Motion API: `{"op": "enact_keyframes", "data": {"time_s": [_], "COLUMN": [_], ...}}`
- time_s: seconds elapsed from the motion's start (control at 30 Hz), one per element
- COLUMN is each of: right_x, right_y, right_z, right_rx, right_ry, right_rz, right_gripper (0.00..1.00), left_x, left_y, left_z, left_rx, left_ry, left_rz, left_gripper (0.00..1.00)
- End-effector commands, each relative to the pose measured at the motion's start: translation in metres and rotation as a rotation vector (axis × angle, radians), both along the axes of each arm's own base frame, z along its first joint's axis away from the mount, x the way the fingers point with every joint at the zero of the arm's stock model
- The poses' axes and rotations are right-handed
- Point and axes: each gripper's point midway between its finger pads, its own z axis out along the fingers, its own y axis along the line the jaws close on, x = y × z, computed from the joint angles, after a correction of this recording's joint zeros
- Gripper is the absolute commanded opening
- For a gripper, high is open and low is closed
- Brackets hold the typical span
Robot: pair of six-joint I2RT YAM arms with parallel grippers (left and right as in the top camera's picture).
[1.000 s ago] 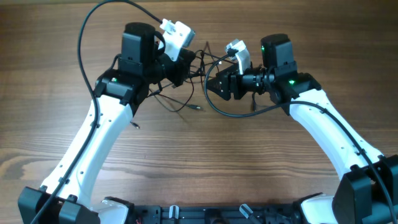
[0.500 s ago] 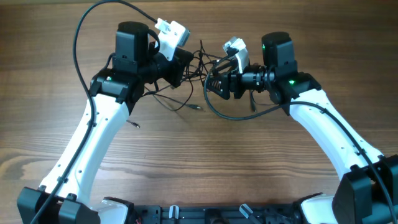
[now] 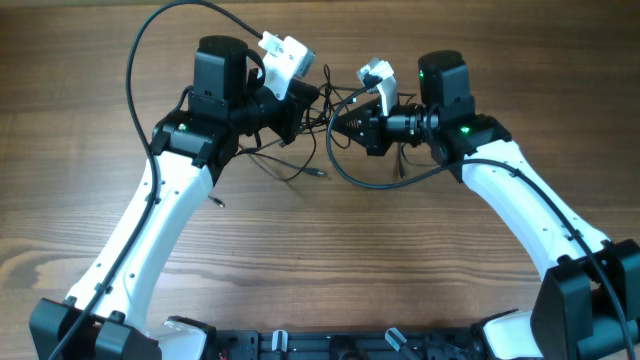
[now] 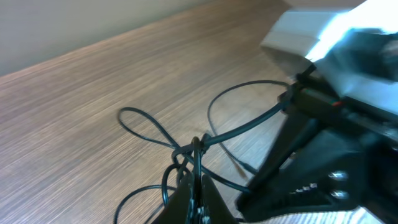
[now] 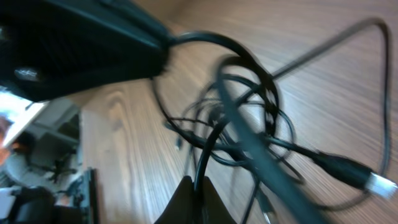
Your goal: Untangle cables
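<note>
The cables are thin black wires, bunched in a tangle between my two grippers at the back middle of the table. My left gripper is shut on a strand just below a knot with loops spreading from it. My right gripper faces it from the right and is shut on one black strand leading up into the coiled bundle. A plug end shows in the right wrist view. Loose wire ends lie on the wood, one with a tip in front of the tangle.
Another small wire tip lies beside the left arm. A thick black arm cable arcs over the left arm. The right arm's body fills the right of the left wrist view. The wooden table runs on all sides.
My right gripper has closed on a cable strand and edged toward the tangle. The left arm swayed left, then came back, still gripping.
</note>
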Motion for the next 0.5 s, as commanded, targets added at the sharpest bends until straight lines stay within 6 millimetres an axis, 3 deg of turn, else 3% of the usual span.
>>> {"op": "enact_keyframes", "data": {"time_s": [0.0, 0.07, 0.17, 0.23, 0.3, 0.47], "right_x": [-0.015, -0.012, 0.011, 0.023, 0.036, 0.044], "right_y": [0.012, 0.010, -0.017, -0.038, -0.073, -0.150], "right_z": [0.041, 0.057, 0.058, 0.047, 0.027, -0.004], "right_rx": [0.140, 0.154, 0.083, 0.019, -0.088, -0.371], "right_ry": [-0.009, -0.046, -0.024, 0.008, 0.053, 0.146], "right_rz": [0.100, 0.068, -0.146, -0.263, -0.422, -0.718], "right_gripper": [0.04, 0.04, 0.04, 0.04, 0.04, 0.04], "left_x": [0.016, 0.023, 0.032, 0.036, 0.038, 0.038], "left_y": [0.017, 0.031, 0.060, 0.080, 0.099, 0.121], "left_z": [-0.003, -0.004, -0.008, -0.010, -0.015, -0.020], "left_rx": [0.073, 0.096, 0.114, 0.122, 0.153, 0.167], "left_ry": [-0.027, -0.035, -0.024, -0.012, -0.006, 0.022], "left_rz": [0.109, 0.156, 0.212, 0.255, 0.276, 0.318], "left_gripper": [0.04, 0.04, 0.04, 0.04, 0.04, 0.04]}}
